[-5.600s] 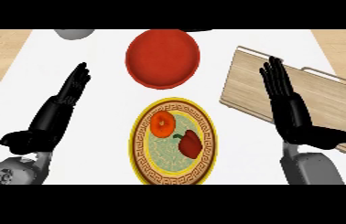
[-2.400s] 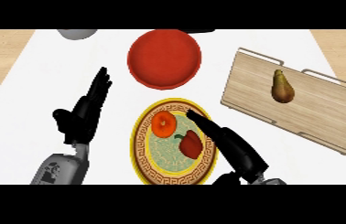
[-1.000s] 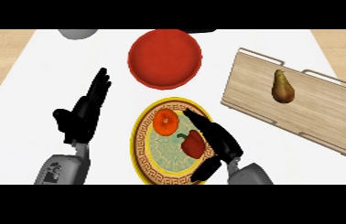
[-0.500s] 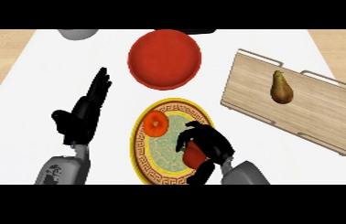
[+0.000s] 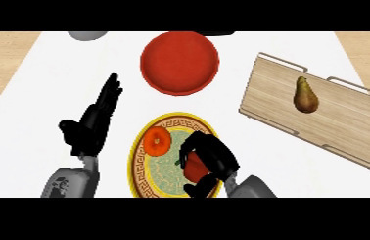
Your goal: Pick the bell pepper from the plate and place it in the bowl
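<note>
On the patterned plate (image 5: 141, 170), close to the view's lower edge, the right hand (image 5: 211, 156) curls over the red bell pepper (image 5: 194, 168). Its fingers and thumb wrap round the pepper so that only a patch of red shows under them. The pepper sits on the plate's right half. The hand comes at it from above, probably so it can lift without knocking the orange fruit (image 5: 157, 140) lying just beside it on the left half. The red bowl (image 5: 179, 61) sits beyond the plate's far rim, so the carry looks like a short move forward. The left hand (image 5: 92, 122) rests beside the plate's left side, fingers straight, clear of that path. A pear (image 5: 306, 94) lies on the wooden board (image 5: 271, 99) to the right.
</note>
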Controlling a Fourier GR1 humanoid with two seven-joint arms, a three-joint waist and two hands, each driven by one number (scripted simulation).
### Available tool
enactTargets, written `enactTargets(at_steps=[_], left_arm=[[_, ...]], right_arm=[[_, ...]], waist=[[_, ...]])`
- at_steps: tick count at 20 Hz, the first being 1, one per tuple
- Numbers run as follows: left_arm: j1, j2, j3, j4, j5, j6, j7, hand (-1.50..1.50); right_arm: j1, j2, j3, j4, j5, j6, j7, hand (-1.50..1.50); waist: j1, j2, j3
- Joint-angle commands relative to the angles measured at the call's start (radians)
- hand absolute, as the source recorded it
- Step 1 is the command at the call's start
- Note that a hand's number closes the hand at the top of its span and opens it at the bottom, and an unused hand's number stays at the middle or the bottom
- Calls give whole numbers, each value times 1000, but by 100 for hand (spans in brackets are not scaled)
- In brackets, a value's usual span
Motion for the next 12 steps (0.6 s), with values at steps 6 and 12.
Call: enactTargets(at_steps=[6, 12], left_arm=[[-37, -18, -38, 21, -1, -28, 2, 0], [-80, -13, -51, 16, -2, -45, 38, 0]], right_arm=[[-204, 17, 32, -66, -157, -511, 288, 150], [-463, 17, 90, 1, -26, -768, 448, 150]], waist=[[88, 14, 6], [115, 3, -1]])
